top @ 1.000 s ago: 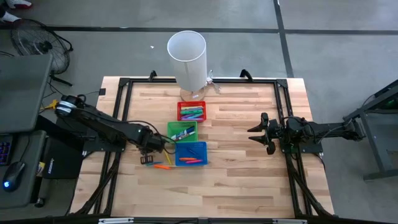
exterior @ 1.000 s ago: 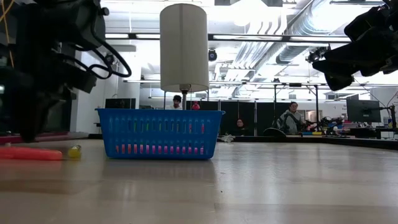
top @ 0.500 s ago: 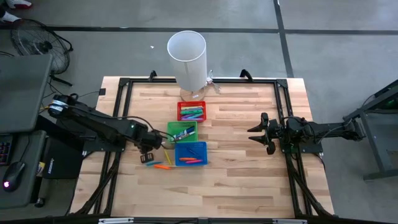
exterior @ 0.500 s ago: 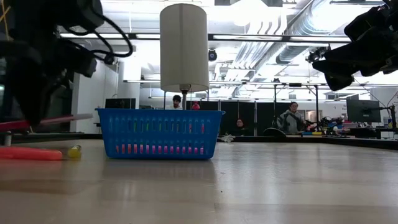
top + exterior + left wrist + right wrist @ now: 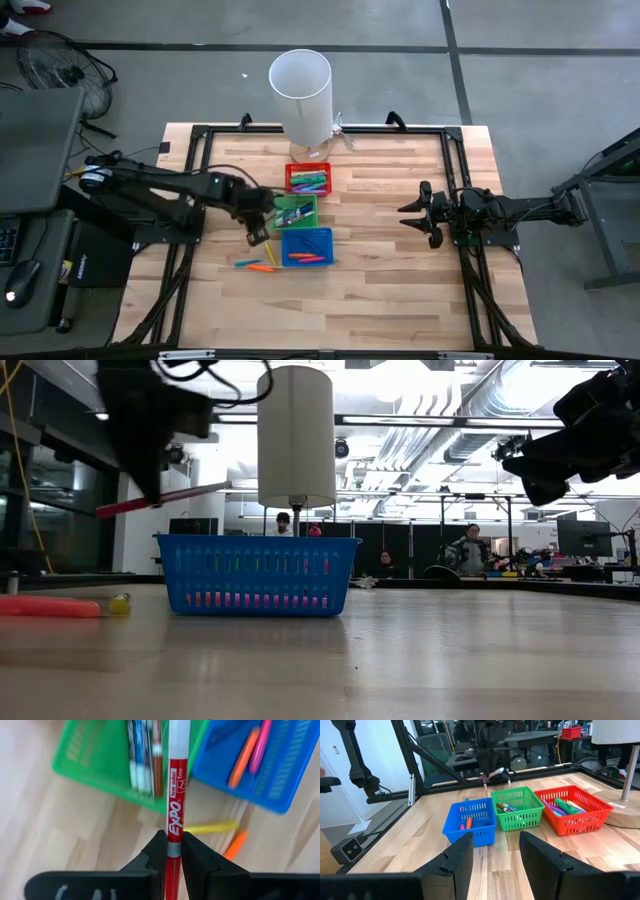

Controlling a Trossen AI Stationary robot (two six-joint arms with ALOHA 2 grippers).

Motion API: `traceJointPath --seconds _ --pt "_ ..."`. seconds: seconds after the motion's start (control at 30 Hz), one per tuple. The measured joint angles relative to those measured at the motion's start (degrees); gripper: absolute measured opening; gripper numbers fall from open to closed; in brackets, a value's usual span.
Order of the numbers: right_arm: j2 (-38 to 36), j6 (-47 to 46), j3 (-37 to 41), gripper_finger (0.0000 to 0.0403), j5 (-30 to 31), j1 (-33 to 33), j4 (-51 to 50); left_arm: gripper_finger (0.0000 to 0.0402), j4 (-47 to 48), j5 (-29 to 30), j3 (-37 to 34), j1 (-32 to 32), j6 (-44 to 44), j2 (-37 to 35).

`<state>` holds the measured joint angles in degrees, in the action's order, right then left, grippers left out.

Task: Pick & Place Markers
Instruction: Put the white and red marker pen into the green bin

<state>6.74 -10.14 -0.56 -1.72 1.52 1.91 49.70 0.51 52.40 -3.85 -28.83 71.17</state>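
Taking the green bin (image 5: 294, 211) at the middle of the table (image 5: 380, 290) as the landmark, the left gripper (image 5: 257, 228) hangs just off that bin's left near corner, above the wood, its fingers (image 5: 156, 851) pinched tight on a red marker (image 5: 175, 810) with a white band and printed lettering; the marker sticks out forward over the green bin's edge, and in the low view it shows as a tilted red stick (image 5: 160, 499) held well above the table. On the table nearer the front than the green bin and a little to its left lie three loose markers, a yellow one (image 5: 246, 262), a blue one and an orange one (image 5: 263, 268), close together. Inside the green bin lie a few markers (image 5: 295, 214), blue, white and brown ones side by side in the left wrist view. Directly behind the green bin stands the red bin (image 5: 308, 179) with green, purple and other markers in it, and directly in front of the green bin, touching it or nearly so, stands the blue bin (image 5: 306, 245), holding an orange and a pink marker (image 5: 307, 257). Farther back than the red bin stands a tall white cylinder (image 5: 300, 95) on a stem. Well to the right of the green bin, the right gripper (image 5: 412, 213) waits above bare wood, its fingers (image 5: 457, 857) partly open and holding nothing.
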Motion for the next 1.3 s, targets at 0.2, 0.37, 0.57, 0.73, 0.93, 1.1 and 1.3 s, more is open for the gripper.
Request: traceJointPath --seconds 0.2,0.37,0.57,0.73,0.93,1.1,1.3 --pt "0.0 0.0 0.0 0.0149 0.0 0.0 0.0 0.0037 0.0 0.0 7.1 3.9 2.7 6.3" --pt "0.0 0.0 0.0 0.0149 0.0 0.0 0.0 0.0037 0.3 -0.3 13.4 5.8 4.6 13.3" --pt "0.0 0.0 0.0 0.0149 0.0 0.0 0.0 0.0037 3.7 0.0 19.7 7.2 4.7 20.3" --pt "0.0 0.0 0.0 0.0149 0.0 0.0 0.0 0.0037 7.4 1.3 22.1 7.8 4.8 24.7" --pt "0.0 0.0 0.0 0.0149 0.0 0.0 0.0 0.0037 8.0 2.3 22.0 7.6 5.2 28.5" --pt "0.0 0.0 0.0 0.0149 0.0 0.0 0.0 0.0037 8.0 4.2 22.0 7.6 5.2 29.5" --pt "0.0 0.0 0.0 0.0149 0.0 0.0 0.0 0.0037 7.8 5.7 22.0 7.6 5.1 29.5"
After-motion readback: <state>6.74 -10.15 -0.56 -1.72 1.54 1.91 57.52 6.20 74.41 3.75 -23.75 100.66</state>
